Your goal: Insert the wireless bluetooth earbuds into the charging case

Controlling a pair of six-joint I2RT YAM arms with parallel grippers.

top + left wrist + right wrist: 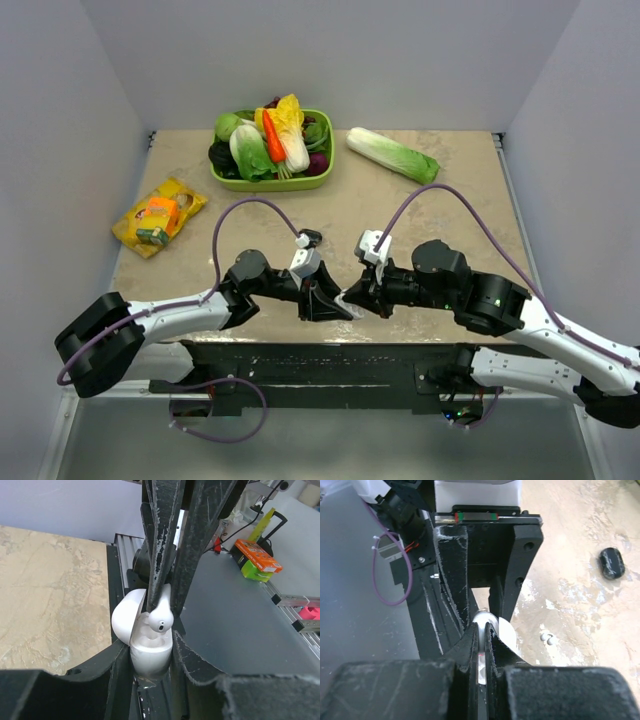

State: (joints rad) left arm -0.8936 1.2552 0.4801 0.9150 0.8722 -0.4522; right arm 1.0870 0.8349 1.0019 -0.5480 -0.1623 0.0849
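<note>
The beige tabletop (450,220) carries a green basket (270,185) of vegetables at the far side. A loose cabbage (392,154) lies beside the basket and a yellow packet (158,215) lies at the far left. The left arm (180,315) and right arm (480,295) meet tip to tip over the near edge.

The left jaws are clamped on the body of the charging case (150,655). Its long axis is in line with them, its open mouth faces the right jaws, and its lid (124,617) is swung aside toward the tabletop.

The right jaws are pinched together on one earbud (161,621). Its stem runs back between them and its rounded head points into the case's mouth.

A black oval object (611,562) lies well apart on the tabletop. Two tiny white bits (546,639) lie near the case.
</note>
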